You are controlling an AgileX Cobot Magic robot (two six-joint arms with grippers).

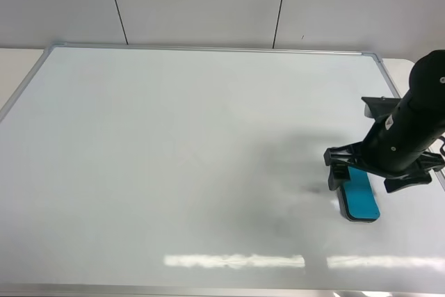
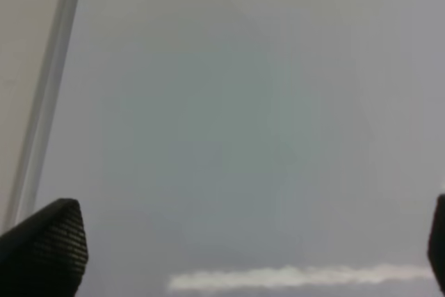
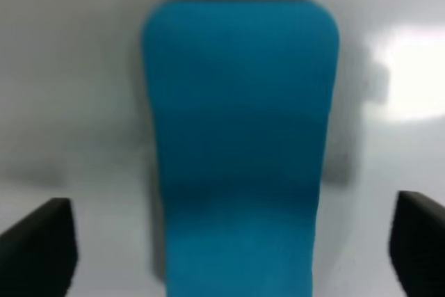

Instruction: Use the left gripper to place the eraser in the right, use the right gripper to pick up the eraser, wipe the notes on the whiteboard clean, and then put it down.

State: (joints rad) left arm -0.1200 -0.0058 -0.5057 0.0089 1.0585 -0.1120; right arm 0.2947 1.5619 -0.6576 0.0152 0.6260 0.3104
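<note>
The eraser (image 1: pixel 361 199) lies flat on the whiteboard (image 1: pixel 174 151) at the lower right of the overhead frame, teal top up. The right gripper (image 1: pixel 379 172) hangs directly above it with fingers spread wide on either side, clear of the block and holding nothing. The left gripper (image 2: pixel 229 241) is also spread wide over bare board, near the silver frame (image 2: pixel 45 95).

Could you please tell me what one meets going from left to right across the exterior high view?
Whiteboard, its left frame edge first, then its long bare surface → eraser lying flat on the board → right gripper and its black arm, directly above the eraser and reaching to the right border.
</note>
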